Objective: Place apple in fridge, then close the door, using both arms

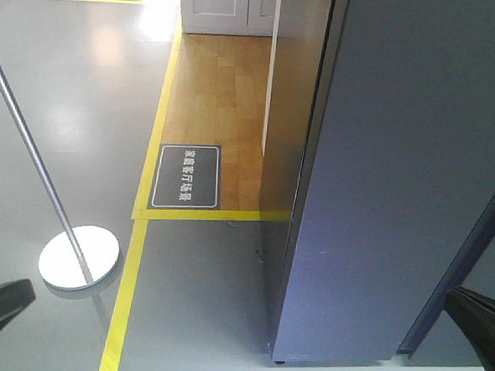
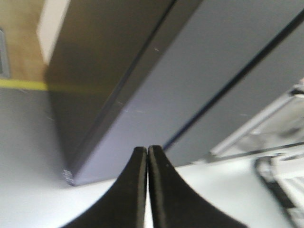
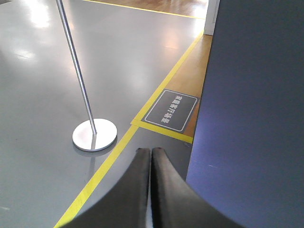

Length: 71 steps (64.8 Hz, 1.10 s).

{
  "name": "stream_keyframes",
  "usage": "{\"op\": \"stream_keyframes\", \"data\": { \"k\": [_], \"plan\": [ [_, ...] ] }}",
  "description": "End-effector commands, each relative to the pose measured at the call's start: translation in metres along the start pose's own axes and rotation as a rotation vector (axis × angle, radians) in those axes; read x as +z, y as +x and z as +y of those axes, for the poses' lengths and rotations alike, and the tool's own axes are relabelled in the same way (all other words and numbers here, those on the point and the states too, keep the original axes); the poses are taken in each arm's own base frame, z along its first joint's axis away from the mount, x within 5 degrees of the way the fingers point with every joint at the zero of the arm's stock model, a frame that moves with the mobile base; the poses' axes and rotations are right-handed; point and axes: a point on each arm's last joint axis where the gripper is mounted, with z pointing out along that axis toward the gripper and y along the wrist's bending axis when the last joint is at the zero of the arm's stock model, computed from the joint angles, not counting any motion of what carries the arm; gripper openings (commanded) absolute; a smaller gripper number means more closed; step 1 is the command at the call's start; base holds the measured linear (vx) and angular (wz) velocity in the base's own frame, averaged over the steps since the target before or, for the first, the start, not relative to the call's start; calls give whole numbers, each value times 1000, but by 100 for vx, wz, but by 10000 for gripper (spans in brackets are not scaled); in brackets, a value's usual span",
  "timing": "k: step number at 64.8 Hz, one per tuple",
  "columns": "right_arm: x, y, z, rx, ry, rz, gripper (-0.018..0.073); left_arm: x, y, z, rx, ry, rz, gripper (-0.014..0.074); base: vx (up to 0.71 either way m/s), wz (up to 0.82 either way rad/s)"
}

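Observation:
The fridge (image 1: 285,154) stands at the right, tall and dark grey. Its door (image 1: 391,177) shows only its flat grey outside and lies flush with the body, with nothing of the white inside showing. A dark seam (image 1: 462,257) runs down the grey front further right. The apple is out of view in every view. My left gripper (image 2: 147,148) is shut with nothing in it, pointing at the fridge's lower front (image 2: 190,85). The right gripper (image 3: 150,150) is also shut and holds nothing, hanging in front of the fridge (image 3: 251,109).
A metal pole on a round base (image 1: 79,258) stands on the grey floor at the left. Yellow floor tape (image 1: 128,287) borders a wooden floor bearing a dark sign (image 1: 186,177). A white panelled cabinet (image 1: 225,7) stands at the back.

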Motion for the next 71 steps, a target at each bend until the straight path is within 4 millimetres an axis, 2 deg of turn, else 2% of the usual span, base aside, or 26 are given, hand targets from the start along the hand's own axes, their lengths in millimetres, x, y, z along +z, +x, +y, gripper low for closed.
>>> {"op": "stream_keyframes", "data": {
  "k": [1,15,23,32,43,51,63,71],
  "plan": [
    [-2,-11,-3,11,30,-52,-4,-2,-12,2,81,-57,-76,-6,0,0],
    [-2,-11,-3,11,30,-52,-4,-7,-21,12,197,-207,-173,-6,0,0],
    [-2,-11,-3,11,30,-52,-4,-19,-20,10,374,-251,-199,-6,0,0],
    [-2,-11,-3,11,30,-52,-4,-32,-16,7,454,-287,-218,-6,0,0],
    [-2,-11,-3,11,30,-52,-4,-45,-17,11,403,-376,-295,-6,0,0],
    [-2,-11,-3,11,30,-52,-4,-47,-14,18,271,-391,-388,-6,0,0],
    [-2,-11,-3,11,30,-52,-4,-44,15,34,165,-382,-409,-6,0,0],
    [-2,-11,-3,11,30,-52,-4,-46,32,40,171,-371,-426,-6,0,0]
  ]
}}
